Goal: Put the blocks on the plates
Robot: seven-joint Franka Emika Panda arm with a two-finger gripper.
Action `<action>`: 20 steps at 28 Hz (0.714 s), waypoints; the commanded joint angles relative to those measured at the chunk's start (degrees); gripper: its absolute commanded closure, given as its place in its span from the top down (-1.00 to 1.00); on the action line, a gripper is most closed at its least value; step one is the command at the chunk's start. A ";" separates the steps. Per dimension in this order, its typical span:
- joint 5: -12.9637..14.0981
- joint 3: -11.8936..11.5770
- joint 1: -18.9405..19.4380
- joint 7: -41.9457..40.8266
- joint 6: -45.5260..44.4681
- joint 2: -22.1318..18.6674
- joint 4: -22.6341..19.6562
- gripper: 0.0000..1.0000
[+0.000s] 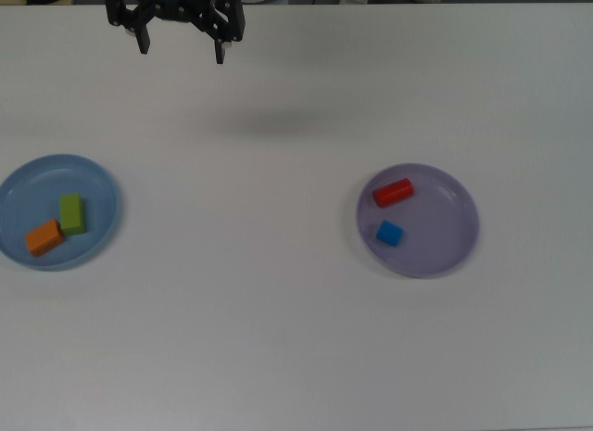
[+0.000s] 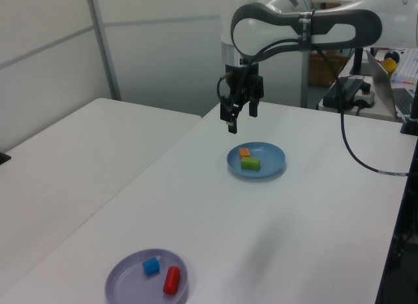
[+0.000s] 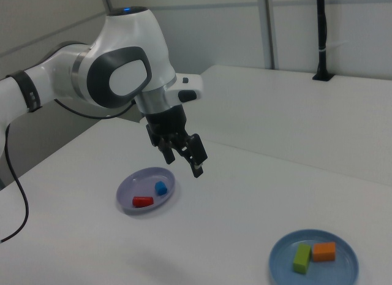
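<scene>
gripper open above table

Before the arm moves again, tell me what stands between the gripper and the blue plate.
Nothing visible does. The gripper hangs open and empty above bare table. The blue plate already holds the green block and the orange block.

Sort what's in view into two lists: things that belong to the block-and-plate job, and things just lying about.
Part of the job:
green block and orange block, on the light blue plate
red block and blue cube, on the lavender plate
gripper, open and empty, above the table

Just lying about:
laptop, in the left view's background
</scene>
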 commanded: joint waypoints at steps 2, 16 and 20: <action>-0.66 -0.32 0.05 -3.09 1.52 0.72 0.22 1.00; -0.84 -0.24 0.05 -6.70 1.43 0.99 0.30 1.00; -0.75 -0.23 0.05 -6.70 1.43 0.99 0.30 1.00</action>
